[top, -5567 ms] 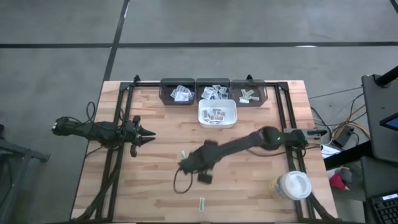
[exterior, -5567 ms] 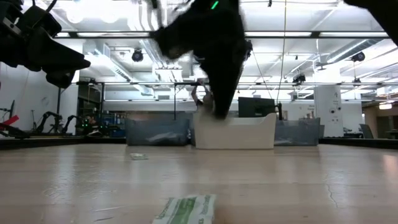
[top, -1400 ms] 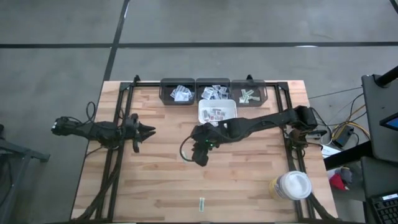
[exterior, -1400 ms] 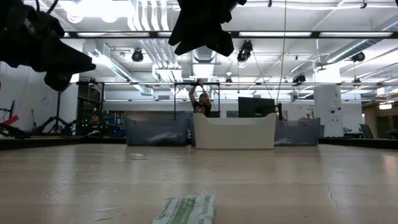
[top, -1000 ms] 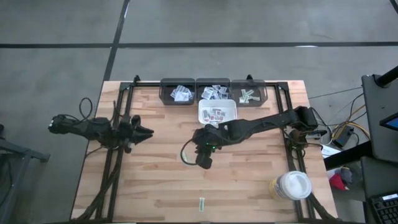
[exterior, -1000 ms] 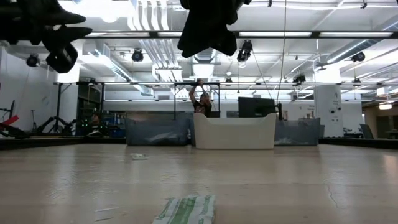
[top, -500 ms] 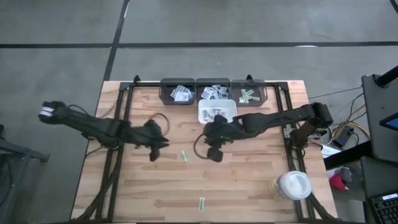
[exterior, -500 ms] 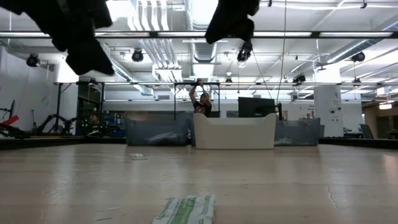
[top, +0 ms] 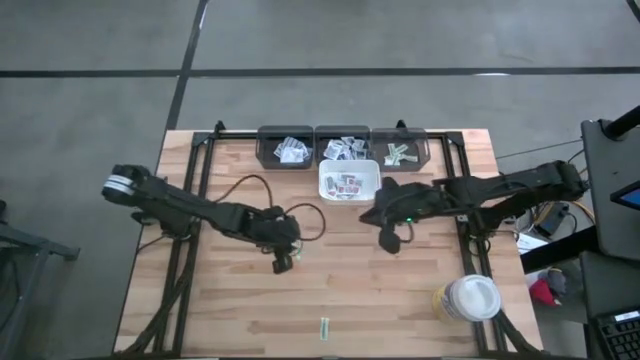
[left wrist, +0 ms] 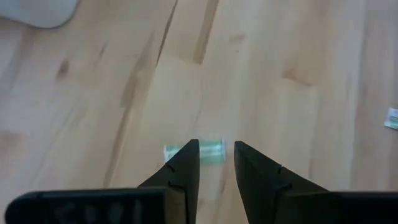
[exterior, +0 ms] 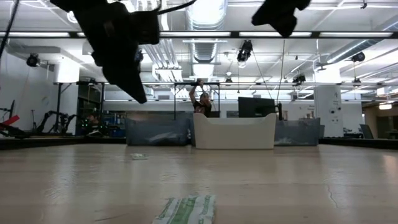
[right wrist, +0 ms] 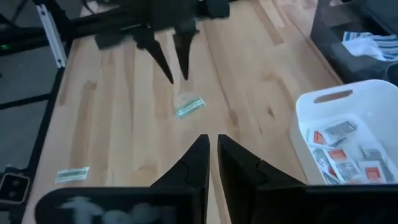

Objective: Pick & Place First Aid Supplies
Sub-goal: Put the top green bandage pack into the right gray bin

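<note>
1. Since the earlier frames your left tool (top: 284,262) has swung in from the left edge to the middle of the pale wooden plank surface (top: 400,300), while your right tool (top: 392,243) has pulled back toward the right, empty, its fingers nearly together.
2. Nearest the front edge lies one small flat white packet with green stripes (top: 324,327), untouched and well apart from both tools; its print is too blurred to read.
3. Farther in, a second green-striped packet (left wrist: 205,151) lies flat on the surface, right under your left tool, whose fingers stand a narrow gap apart and hold nothing.
4. To do this pick well, I'd centre the gap over the packet, come straight down and close only at the surface; a flat packet slides easily.
5. Beyond, the white square plastic tray (top: 372,170) holds red-printed packets; no wording is legible.
6. Farthest back, three dark bins (top: 343,133) hold more packets.
</note>
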### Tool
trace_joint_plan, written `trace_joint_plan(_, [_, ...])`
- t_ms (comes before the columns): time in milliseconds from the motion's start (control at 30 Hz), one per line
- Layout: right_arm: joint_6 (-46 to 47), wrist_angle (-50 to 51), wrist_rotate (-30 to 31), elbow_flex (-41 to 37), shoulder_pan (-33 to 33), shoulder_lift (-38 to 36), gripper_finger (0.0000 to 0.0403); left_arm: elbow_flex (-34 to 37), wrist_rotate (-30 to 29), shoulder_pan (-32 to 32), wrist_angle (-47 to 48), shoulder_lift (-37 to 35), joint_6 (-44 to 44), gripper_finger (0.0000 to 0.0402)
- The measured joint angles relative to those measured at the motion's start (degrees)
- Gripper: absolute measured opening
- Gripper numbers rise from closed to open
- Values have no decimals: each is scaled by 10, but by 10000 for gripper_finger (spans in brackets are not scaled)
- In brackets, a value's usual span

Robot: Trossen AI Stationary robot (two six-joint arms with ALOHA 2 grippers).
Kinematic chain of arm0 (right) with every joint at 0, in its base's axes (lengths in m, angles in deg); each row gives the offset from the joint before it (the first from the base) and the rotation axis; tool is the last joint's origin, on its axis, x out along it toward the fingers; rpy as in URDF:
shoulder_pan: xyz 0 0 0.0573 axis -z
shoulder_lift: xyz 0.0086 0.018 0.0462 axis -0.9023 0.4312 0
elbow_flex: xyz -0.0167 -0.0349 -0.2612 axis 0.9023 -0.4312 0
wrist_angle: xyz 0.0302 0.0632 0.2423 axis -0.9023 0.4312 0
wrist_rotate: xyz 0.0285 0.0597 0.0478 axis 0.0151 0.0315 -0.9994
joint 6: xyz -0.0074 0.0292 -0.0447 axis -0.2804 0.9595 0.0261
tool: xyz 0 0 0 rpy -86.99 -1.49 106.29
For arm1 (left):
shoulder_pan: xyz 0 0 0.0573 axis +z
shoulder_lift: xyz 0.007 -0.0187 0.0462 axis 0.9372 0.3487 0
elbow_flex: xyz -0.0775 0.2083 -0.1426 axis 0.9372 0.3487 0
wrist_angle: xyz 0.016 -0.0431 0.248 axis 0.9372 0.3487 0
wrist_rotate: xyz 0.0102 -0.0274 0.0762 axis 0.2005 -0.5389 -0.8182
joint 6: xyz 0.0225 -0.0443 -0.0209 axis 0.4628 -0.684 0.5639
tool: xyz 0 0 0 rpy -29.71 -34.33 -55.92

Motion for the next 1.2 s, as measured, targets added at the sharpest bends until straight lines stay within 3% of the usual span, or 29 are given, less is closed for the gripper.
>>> trace_joint_plan(133, [-3, -4, 0, -47, 0, -54, 31, -36, 0, 0, 8, 54, 52, 94])
trace_joint_plan(300, [-4, -10, -3, -88, 0, -102, 31, -65, 0, -2, 48, 108, 215, 94])
trace_joint_plan(633, [-3, -11, -16, -116, 0, -135, 31, -103, -26, 0, 99, 165, 404, 94])
trace_joint_plan(800, [-4, -12, -20, -116, 0, -133, 31, -102, -64, 4, 97, 187, 419, 94])
trace_joint_plan(1200, [1, -12, -20, -116, 0, -133, 31, -101, -47, 7, 94, 235, 419, 94])
